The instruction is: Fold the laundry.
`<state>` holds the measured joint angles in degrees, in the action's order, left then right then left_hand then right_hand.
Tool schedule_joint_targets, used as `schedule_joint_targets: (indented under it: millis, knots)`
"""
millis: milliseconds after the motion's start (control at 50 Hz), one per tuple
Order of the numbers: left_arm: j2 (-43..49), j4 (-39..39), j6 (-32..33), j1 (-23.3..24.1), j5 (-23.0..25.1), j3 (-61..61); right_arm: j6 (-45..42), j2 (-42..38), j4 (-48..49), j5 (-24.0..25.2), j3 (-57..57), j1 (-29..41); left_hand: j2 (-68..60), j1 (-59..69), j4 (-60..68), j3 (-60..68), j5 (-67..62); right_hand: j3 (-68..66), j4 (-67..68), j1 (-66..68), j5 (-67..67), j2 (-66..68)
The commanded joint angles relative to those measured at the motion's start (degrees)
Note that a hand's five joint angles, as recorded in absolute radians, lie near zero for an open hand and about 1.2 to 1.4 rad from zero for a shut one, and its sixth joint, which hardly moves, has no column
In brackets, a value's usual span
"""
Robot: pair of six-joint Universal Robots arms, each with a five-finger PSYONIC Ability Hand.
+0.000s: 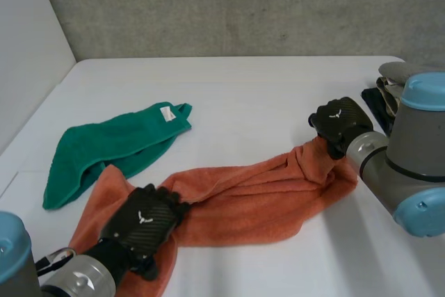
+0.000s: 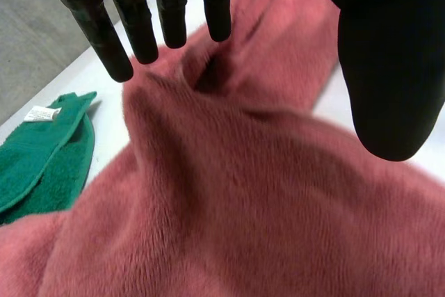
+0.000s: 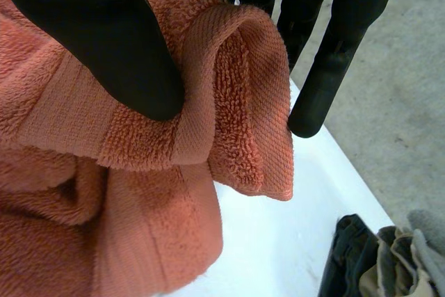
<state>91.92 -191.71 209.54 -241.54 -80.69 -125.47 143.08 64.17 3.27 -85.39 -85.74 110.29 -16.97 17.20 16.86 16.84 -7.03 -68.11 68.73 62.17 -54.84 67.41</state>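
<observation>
An orange towel [image 1: 250, 193] lies bunched in a long strip across the front of the white table [image 1: 264, 88]. My left hand [image 1: 146, 224] rests over its left end. In the left wrist view the straight fingers [image 2: 139, 26] and the thumb stand apart just above the orange towel [image 2: 243, 193], holding nothing. My right hand [image 1: 341, 123] is at the towel's right end. There its thumb [image 3: 104, 33] pinches a hemmed edge of the orange towel [image 3: 229, 102] against the fingers and lifts it off the table.
A green towel [image 1: 104, 147] with a white label lies crumpled at the left, its near edge tucked against the orange one; it also shows beside my left hand [image 2: 42, 151]. A pile of dark and grey clothes [image 1: 389, 95] [image 3: 382, 262] sits at the table's right edge.
</observation>
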Motion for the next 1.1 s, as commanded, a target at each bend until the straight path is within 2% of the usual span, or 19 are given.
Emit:
schedule_joint_targets:
  millis: [20, 120, 160, 240, 300, 400, 440, 460, 520, 540, 600, 620, 700, 760, 880, 960, 1100]
  knots:
    - [7.8, -8.2, 7.9, -5.8, -2.3, -0.9, -0.1, 0.6, 1.1, 0.8, -2.7, -0.5, -10.4, 10.1, 10.5, 10.5, -10.3, -11.9, 11.3, 17.8, -15.2, 12.6]
    - [11.4, -12.6, 9.2, -8.4, -1.2, 0.1, -0.1, 1.0, 2.4, 1.0, -4.1, -1.0, -14.8, 14.5, 14.9, 14.9, -14.7, -11.9, 11.3, 17.8, -15.2, 12.6]
    - [12.6, -13.9, 9.1, -8.7, -0.6, 0.4, -0.2, 1.1, 2.4, 1.1, -4.4, -1.2, -21.0, 20.7, 21.1, 21.1, -20.9, -11.9, 11.3, 17.8, -15.2, 12.6]
    - [14.0, -16.4, 9.4, -8.9, 1.0, 1.0, -0.2, 1.3, 2.4, 1.1, -4.8, -1.4, -62.9, 62.7, 63.0, 63.0, -62.9, -11.9, 11.3, 17.8, -15.2, 12.6]
    - [11.5, -17.3, 9.2, -8.2, 0.8, 1.4, -0.2, 2.4, 2.1, 1.0, -4.5, -1.9, -63.0, 62.8, 63.1, 63.2, -63.0, -11.9, 11.3, 17.8, -15.2, 12.6]
    - [-0.7, -16.4, 4.9, -6.1, -0.9, 2.9, -1.0, 6.2, 0.0, 1.2, -3.0, -3.3, -63.0, 62.8, 63.1, 63.2, -63.0, -11.9, 11.3, 17.8, -15.2, 12.6]
    - [-5.9, -14.4, -1.0, -6.0, -1.7, 5.5, -3.1, 8.9, -4.4, 1.7, -0.8, -4.0, -63.0, 62.8, 63.1, 63.2, -63.0, -11.9, 11.3, 17.8, -15.2, 12.6]
    - [-8.9, -10.8, -5.1, -6.0, -1.8, 7.5, -4.2, 10.0, -6.3, 2.0, 0.1, -4.4, -63.0, 62.8, 63.1, 63.2, -63.0, -11.9, 11.3, 17.8, -15.2, 12.6]
    - [-12.4, -3.8, -10.3, -6.5, -1.1, 11.0, -6.7, 12.5, -11.6, 2.7, 2.1, -5.5, -63.0, 62.8, 63.1, 63.2, -63.0, -11.9, 11.3, 17.8, -15.2, 12.6]
    - [-13.5, 1.1, -12.9, -7.4, 0.1, 13.6, -8.3, 13.9, -15.1, 3.5, 3.2, -6.2, -63.0, 62.8, 63.1, 63.2, -63.0, -11.9, 11.3, 17.8, -15.2, 12.6]
    - [-13.3, 8.3, -15.5, -9.9, 2.9, 17.2, -11.1, 15.3, -20.0, 5.0, 4.4, -7.0, -63.0, 62.8, 63.1, 63.2, -63.0, -11.9, 11.3, 17.8, -15.2, 12.6]
    - [-12.6, 12.5, -16.8, -11.7, 5.3, 19.4, -13.2, 15.6, -23.0, 5.8, 4.8, -7.4, -63.0, 62.8, 63.1, 63.2, -63.0, -11.9, 11.3, 17.8, -15.2, 12.6]
    - [-8.4, 21.2, -17.4, -15.5, 10.9, 23.3, -18.8, 14.7, -27.9, 6.4, 5.1, -7.8, -63.0, 62.8, 63.1, 63.2, -63.0, -11.9, 11.3, 17.8, -15.2, 12.6]
    - [-2.7, 23.7, -17.3, -18.1, 11.8, 26.2, -20.7, 12.7, -27.8, 5.5, 5.4, -7.7, -63.0, 62.8, 63.1, 63.2, -63.0, -11.9, 11.3, 17.8, -15.2, 12.6]
    - [11.7, 23.5, -15.9, -18.3, 8.3, 34.7, -16.9, 5.7, -18.3, 2.4, 5.7, -4.7, -63.0, 62.8, 63.1, 63.2, -63.0, -11.9, 11.3, 17.8, -15.2, 12.6]
    - [18.0, 22.0, -14.4, -15.9, 8.3, 44.0, -10.2, 1.1, -4.4, -0.2, 8.6, -2.0, -63.0, 62.8, 63.1, 63.2, -63.0, -11.9, 11.3, 17.8, -15.2, 12.6]
    - [20.2, 12.8, -16.2, -13.1, 7.0, 60.7, -1.5, 0.7, 16.9, -6.4, 16.0, -1.0, -63.0, 62.8, 63.1, 63.2, -63.0, -11.9, 11.3, 17.8, -15.2, 12.6]
